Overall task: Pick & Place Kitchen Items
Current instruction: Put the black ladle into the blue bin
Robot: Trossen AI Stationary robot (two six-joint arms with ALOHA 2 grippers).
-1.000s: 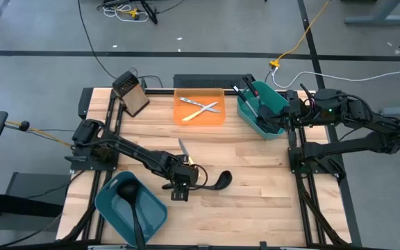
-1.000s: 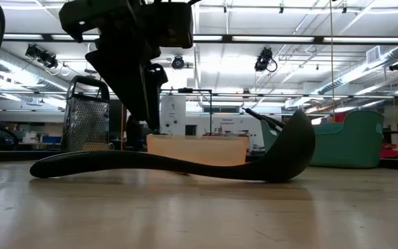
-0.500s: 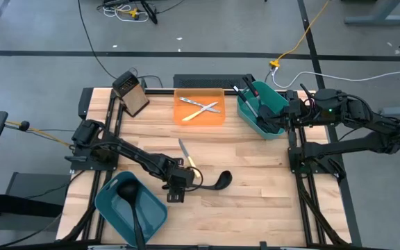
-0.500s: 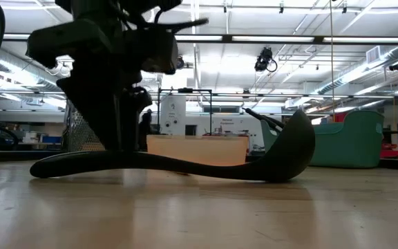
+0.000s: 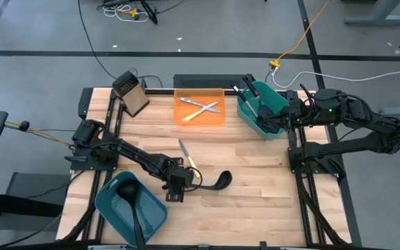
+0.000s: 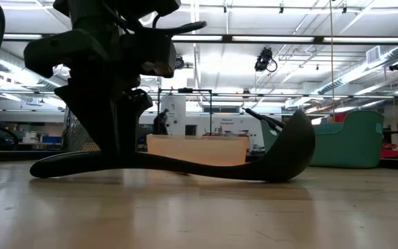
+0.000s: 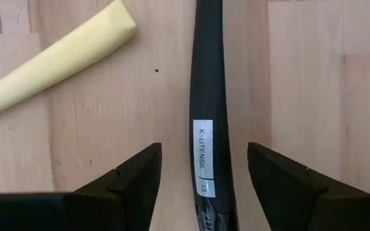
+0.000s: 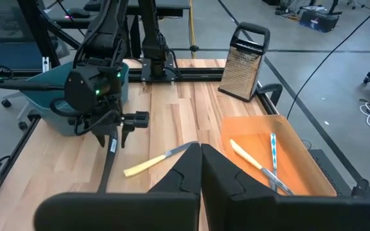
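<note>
Left gripper (image 5: 174, 186) is hovering low with fingers (image 7: 130, 183) spread wide, straddling the handle of the black ladle (image 5: 210, 183), not clamping it. Ladle is lying flat on the tabletop (image 5: 255, 180), bowl at 3 o'clock of the gripper. Right gripper (image 8: 198, 173) is waiting fully closed, empty, beside the teal bin (image 5: 266, 110).

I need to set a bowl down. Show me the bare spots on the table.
Bare wood lies between the ladle and the right arm's base, and between the grater and the knife. Crowded around the left gripper and the near teal bin.
</note>
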